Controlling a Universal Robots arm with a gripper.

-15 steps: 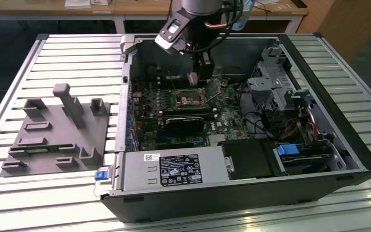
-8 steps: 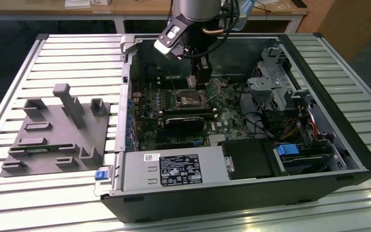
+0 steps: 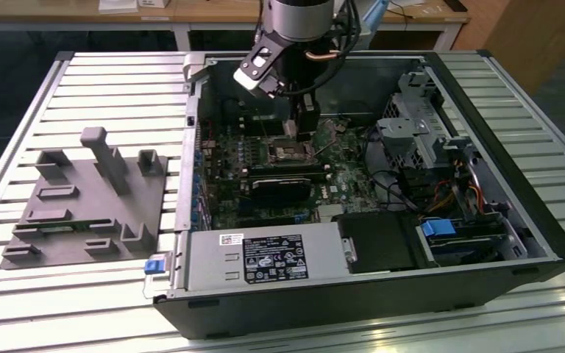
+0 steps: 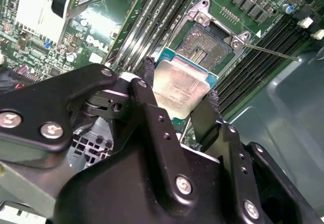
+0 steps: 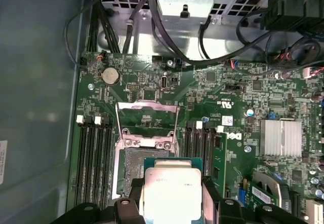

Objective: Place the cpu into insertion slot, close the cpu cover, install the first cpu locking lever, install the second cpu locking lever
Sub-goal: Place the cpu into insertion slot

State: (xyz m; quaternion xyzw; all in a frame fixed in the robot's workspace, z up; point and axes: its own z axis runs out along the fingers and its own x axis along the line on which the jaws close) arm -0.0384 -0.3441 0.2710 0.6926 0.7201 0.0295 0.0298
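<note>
While the gripper is clamped on two opposite edges of the cpu, the chip hangs over the near side of the insertion slot, seemingly unseated | handling: likely light, stiff, slick-topped; underside and socket contacts fragile, so edge grip only, held level | cpu cover stands open beyond the slot
</note>
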